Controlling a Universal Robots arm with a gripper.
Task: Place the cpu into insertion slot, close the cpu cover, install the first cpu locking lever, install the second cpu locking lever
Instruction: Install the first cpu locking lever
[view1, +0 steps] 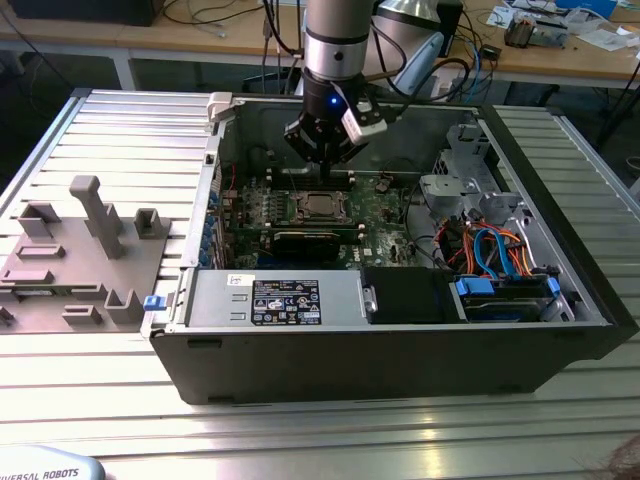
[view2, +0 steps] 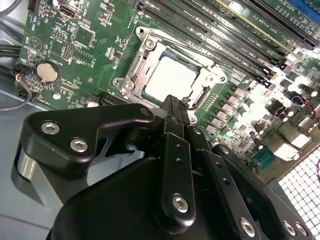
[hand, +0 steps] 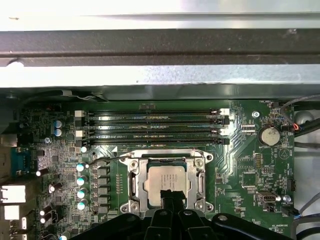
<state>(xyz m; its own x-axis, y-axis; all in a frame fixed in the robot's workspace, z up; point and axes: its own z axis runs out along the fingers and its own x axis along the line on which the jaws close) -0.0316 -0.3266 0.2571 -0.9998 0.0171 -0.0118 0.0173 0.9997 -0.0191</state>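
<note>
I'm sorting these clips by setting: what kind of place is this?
Probably a robotics lab or workshop: an opened computer case lies on a ribbed aluminium table, grey fixture blocks sit beside it, and cluttered wooden benches with cables stand behind.

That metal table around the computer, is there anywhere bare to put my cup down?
Yes: the ribbed table is bare in front of the computer case, and behind the grey fixture block. Inside the case it is crowded: the hand hangs over the cpu, cables alongside.

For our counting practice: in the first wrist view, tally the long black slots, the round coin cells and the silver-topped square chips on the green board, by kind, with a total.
Long black slots: 4
Coin cell: 1
cpu: 1
Total: 6
</note>
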